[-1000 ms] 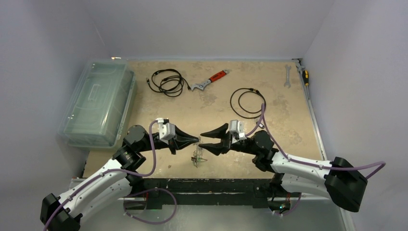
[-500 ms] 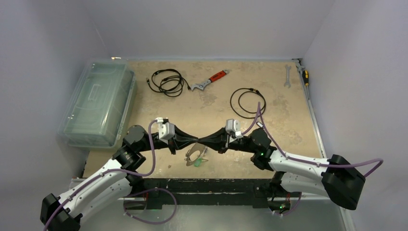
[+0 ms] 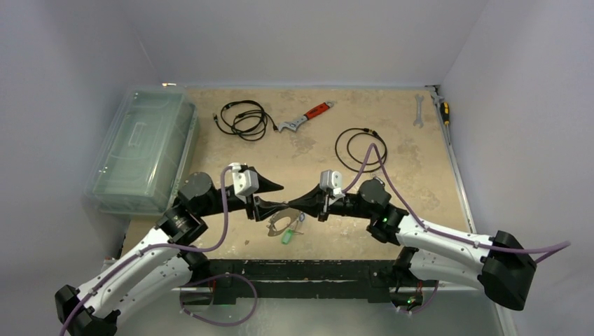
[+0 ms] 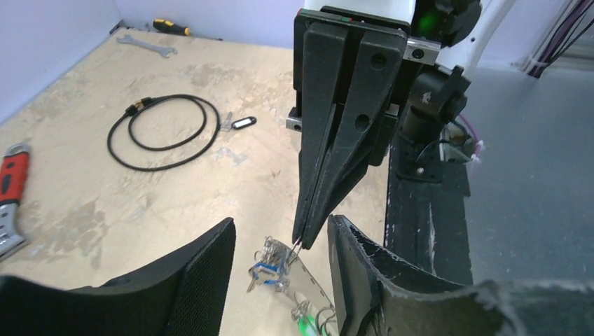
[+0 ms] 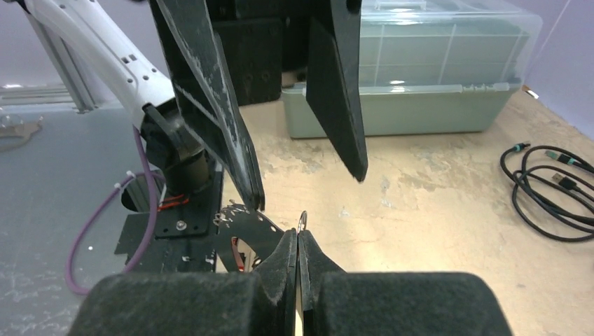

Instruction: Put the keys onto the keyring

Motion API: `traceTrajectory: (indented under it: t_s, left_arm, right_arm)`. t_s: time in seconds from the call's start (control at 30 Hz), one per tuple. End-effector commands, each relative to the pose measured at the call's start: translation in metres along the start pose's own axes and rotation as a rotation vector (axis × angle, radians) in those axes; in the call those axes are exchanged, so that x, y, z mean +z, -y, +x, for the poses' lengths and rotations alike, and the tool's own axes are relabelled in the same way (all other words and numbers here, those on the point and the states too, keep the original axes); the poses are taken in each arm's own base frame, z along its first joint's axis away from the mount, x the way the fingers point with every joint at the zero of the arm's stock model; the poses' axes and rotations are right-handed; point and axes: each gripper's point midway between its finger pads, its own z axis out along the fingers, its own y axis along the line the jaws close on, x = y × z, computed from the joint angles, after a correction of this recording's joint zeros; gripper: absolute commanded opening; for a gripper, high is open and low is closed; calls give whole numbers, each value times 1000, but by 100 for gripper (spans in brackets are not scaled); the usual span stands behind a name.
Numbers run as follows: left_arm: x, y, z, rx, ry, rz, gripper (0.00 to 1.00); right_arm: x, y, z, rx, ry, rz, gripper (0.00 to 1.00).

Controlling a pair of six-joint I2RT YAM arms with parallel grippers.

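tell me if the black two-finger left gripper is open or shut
Open: the left gripper has its fingers wide apart in both wrist views.

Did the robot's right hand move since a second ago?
Yes. The right gripper stayed almost in place, but its fingers closed on the keyring.

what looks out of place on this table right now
One small silver key with a dark tag lies alone beside the black cable loop, well apart from the other keys clustered at the thin grey metal keyring. Nothing looks spilled or damaged.
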Motion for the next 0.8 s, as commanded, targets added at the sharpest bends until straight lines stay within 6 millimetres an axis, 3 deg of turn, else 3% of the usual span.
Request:
traceTrajectory:
  t_s: [0.0, 0.17, 0.43, 0.77]
  left_arm:
    - [-10, -3, 7, 64, -162, -1, 48]
    - [-12, -15, 16, 120, -286, -13, 45]
    - [1, -16, 12, 255, -286, 91, 39]
    - [23, -13, 15, 242, -261, 198, 26]
  right_arm:
    - [-2, 8, -20, -86, -25, 35, 0]
    - [-4, 14, -27, -137, -109, 53, 0]
    - [-10, 10, -30, -149, -181, 42, 0]
    - [-11, 3, -29, -153, -194, 22, 0]
